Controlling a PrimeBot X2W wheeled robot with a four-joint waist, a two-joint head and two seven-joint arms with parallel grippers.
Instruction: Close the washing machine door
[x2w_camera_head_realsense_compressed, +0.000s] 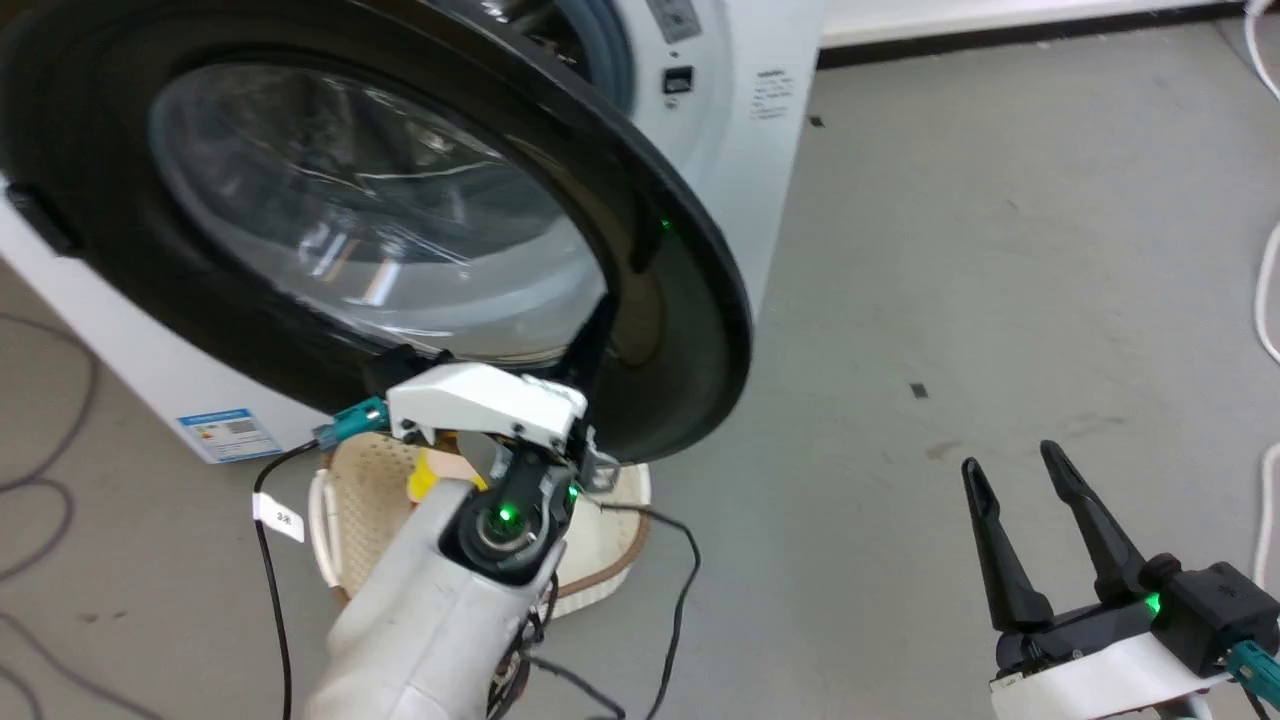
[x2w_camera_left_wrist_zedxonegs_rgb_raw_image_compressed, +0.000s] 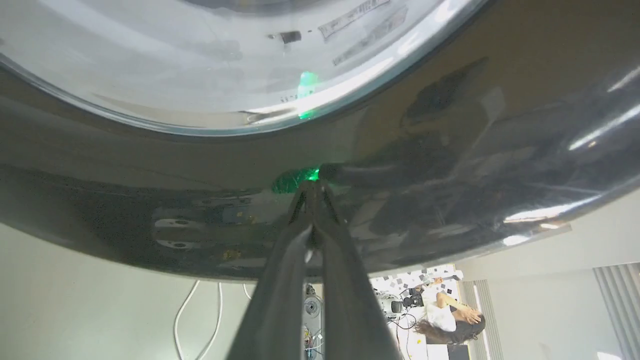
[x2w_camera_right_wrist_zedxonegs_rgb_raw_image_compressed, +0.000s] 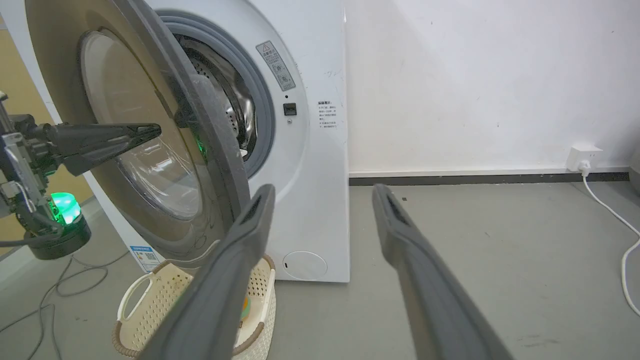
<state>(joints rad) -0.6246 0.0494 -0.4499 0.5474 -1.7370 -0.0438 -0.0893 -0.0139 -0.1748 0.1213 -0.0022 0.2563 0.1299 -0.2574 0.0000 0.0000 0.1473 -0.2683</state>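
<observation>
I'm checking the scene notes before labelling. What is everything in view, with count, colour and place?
washing machine door: one, black rim with clear glass, swung open
washing machine: one, white, by the white wall
sticker: one, blue, low on the machine's front
basket: one, white perforated, on the floor below the door
wall socket: one, white, low on the wall
cables: several, black, on the floor near the basket
person: one, far off in the left wrist view
left hand: one, dark, shut, tips at the door's black rim
right hand: one, dark, open, over the grey floor, holding nothing
</observation>
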